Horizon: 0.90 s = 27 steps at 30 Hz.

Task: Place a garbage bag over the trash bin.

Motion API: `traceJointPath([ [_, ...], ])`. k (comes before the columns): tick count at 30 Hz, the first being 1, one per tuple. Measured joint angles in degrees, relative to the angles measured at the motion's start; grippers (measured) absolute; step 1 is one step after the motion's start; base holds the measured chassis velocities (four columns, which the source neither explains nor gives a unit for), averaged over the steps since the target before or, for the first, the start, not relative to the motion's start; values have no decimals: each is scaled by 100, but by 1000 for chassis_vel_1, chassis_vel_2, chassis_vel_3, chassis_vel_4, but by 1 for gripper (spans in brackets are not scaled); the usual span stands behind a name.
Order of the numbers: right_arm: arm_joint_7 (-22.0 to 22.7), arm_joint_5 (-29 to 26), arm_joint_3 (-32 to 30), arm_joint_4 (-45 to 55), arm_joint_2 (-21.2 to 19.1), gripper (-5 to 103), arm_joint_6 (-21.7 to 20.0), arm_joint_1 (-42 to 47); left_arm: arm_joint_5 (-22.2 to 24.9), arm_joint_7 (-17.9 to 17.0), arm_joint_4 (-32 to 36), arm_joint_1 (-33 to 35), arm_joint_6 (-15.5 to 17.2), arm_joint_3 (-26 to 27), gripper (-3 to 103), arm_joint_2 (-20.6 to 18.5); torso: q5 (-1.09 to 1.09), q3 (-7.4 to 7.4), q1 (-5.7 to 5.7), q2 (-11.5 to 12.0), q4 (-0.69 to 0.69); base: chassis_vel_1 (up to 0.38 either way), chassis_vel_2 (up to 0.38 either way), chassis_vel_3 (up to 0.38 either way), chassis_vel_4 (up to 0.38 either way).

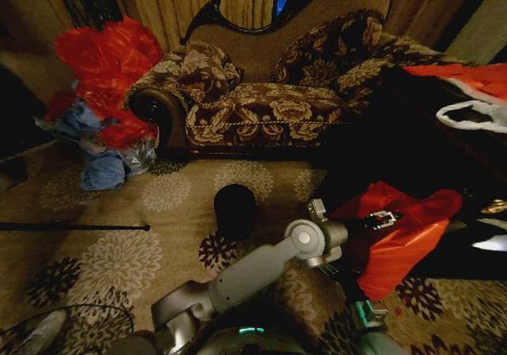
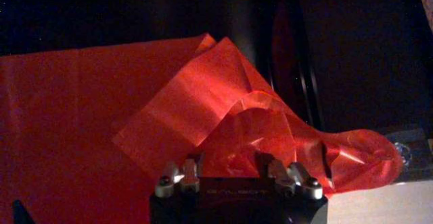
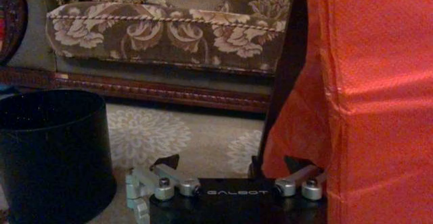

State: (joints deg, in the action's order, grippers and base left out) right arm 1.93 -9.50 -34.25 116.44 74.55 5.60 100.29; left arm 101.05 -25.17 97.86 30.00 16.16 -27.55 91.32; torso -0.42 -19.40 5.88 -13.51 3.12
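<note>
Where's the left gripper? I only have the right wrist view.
Observer: In the head view, the left gripper is across on the robot's right side, at the garbage bag.
Operator: Is the bag on anything?
Observer: The left wrist view shows it crumpled against a larger flat red sheet.
Operator: Anything on the bin's mouth?
Observer: No. From above, the trash bin stands on the carpet to the robot's left of the bag, its mouth bare.
</note>
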Motion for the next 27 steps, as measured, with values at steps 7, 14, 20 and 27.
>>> traceJointPath([
  [7, -1, 66, 23, -25, 30, 100, 7, 10, -64, 114, -13, 49, 6, -7, 27, -63, 0, 0, 0, 0, 0, 0, 0, 0, 0],
  [14, -22, 156, 76, -59, 66, 100, 39, 42, -215, 150, 178, 210, 0, 1, 2, -355, -1, 0, 0, 0, 0, 0, 0, 0, 0],
  [20, -87, 246, 113, -122, 121, 100, 104, 72, -428, 158, 372, 455, -2, 27, 0, -681, -2, 0, 0, 0, 0, 0, 0, 0, 0],
  [27, -275, 453, 208, -294, 193, 100, 307, 141, -728, 143, 594, 864, 52, 165, 0, -1384, -2, 0, 0, 0, 0, 0, 0, 0, 0],
])
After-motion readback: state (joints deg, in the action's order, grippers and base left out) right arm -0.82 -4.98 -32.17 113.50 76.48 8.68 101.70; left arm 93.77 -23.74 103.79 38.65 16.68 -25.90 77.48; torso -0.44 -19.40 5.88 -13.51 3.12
